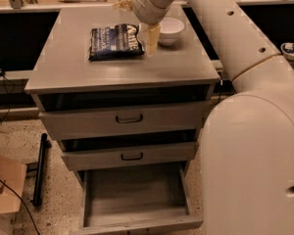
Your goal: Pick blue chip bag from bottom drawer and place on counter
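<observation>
Pretty much done, I'd say: the blue chip bag lies flat on the grey table above the drawers, and the bottom drawer hangs open with nothing in it. The gripper hovers at the bag's right edge near the white bowl, jaws spread and gripping nothing. Only backing the arm off looks left.

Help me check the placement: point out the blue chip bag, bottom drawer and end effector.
blue chip bag (115, 43), camera view, middle of its face.
bottom drawer (134, 195), camera view, bare floor.
end effector (136, 26), camera view, between its fingertips, over the bag's right end.
</observation>
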### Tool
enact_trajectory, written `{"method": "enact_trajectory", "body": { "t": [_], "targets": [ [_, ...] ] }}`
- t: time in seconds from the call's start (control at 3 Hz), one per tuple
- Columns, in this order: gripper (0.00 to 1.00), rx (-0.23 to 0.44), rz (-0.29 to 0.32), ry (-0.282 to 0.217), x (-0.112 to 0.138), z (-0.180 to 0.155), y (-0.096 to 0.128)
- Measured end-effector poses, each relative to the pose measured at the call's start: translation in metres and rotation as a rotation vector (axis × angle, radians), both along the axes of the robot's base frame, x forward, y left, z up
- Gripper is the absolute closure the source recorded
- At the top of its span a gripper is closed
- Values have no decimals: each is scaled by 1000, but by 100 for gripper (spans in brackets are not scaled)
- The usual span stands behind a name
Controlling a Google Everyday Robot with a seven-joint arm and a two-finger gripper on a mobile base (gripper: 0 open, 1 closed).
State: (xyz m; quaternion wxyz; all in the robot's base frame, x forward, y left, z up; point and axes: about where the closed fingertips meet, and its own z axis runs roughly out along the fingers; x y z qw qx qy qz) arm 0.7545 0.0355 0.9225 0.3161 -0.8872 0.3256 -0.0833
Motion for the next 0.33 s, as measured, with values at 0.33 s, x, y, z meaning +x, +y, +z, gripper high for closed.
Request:
{"method": "enact_trajectory", "body": {
  "t": [0.33],
  "targets": [
    [0,0,0,0,0,0,0]
  ]
}}
